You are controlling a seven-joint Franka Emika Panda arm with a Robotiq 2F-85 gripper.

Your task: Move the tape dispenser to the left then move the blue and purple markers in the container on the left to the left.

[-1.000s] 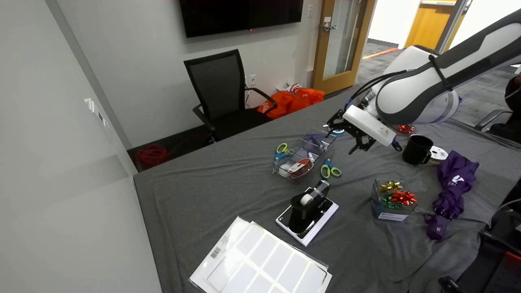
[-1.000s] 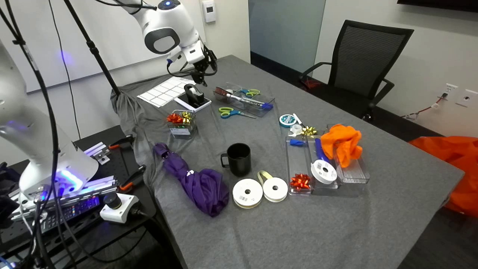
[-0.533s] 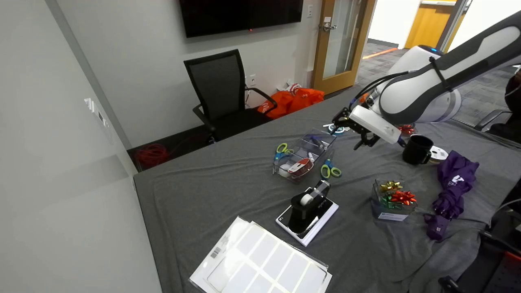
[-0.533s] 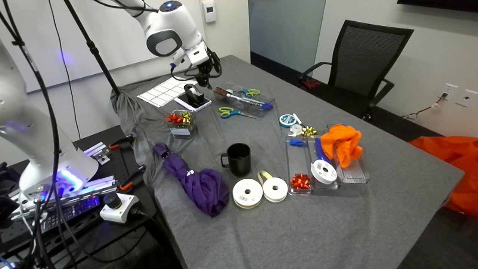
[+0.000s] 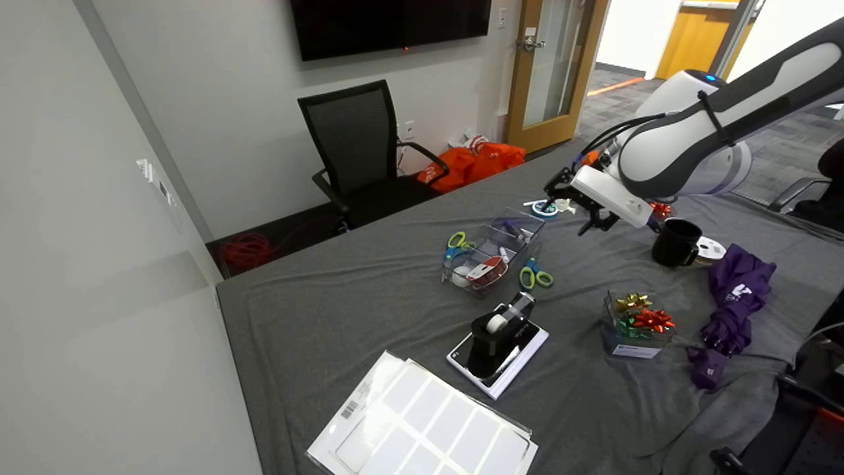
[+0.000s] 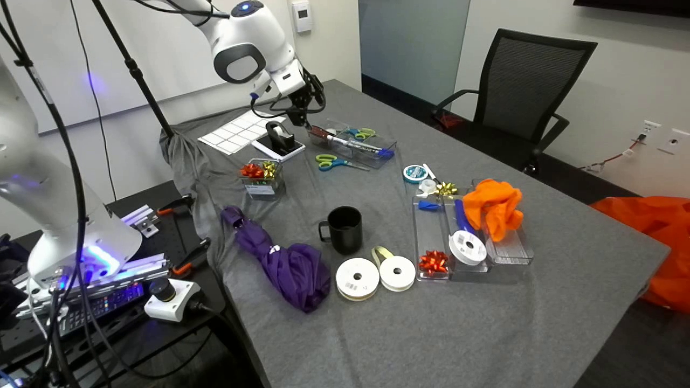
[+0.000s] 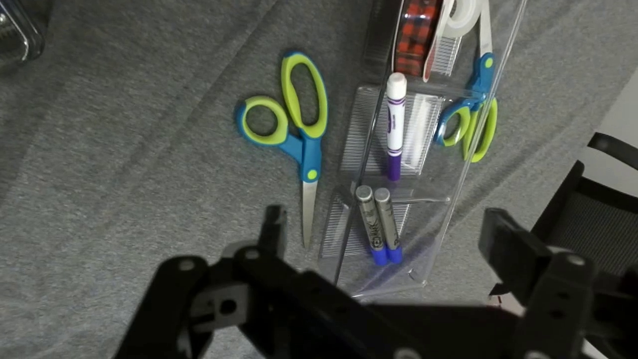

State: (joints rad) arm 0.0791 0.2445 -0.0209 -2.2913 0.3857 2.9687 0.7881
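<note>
The marker half of the job looks undone: a purple marker (image 7: 395,124) rests in the middle compartment of the clear container (image 7: 423,232), two blue markers (image 7: 372,225) in an end one. The tape dispenser (image 5: 489,343) stands on a flat, white-edged box (image 5: 521,357) near some label sheets (image 5: 422,422) — whether already shifted, I cannot tell. The gripper (image 7: 386,227) hangs above the table (image 5: 330,310), jaws wide apart, holding nothing; a marker pick seems likely next. Rumpled grey cloth (image 6: 485,334) covers the table, with scissors (image 7: 310,154) beside the container, plus a mug (image 6: 345,230) and umbrella (image 6: 285,269). Beyond are an office chair (image 5: 349,138) and a wall screen (image 5: 395,23).
</note>
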